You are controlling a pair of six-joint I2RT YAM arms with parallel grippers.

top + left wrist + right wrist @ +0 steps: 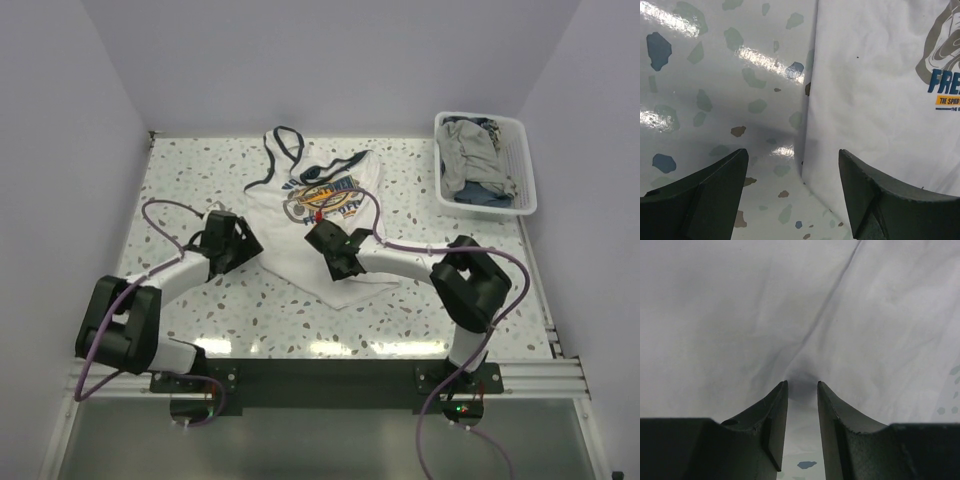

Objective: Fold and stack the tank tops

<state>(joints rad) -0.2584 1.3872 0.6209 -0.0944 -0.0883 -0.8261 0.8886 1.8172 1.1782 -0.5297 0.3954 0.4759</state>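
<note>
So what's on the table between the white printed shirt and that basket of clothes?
Nothing: only bare speckled table separates the white tank top from the basket, as the top view shows.

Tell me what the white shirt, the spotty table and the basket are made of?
The white tank top looks like soft matte knit cloth: it wrinkles and lies limp. The table seems hard, glossy and speckled, maybe stone or laminate: lights glare off it. The basket looks like white plastic, with moulded slats.
</note>
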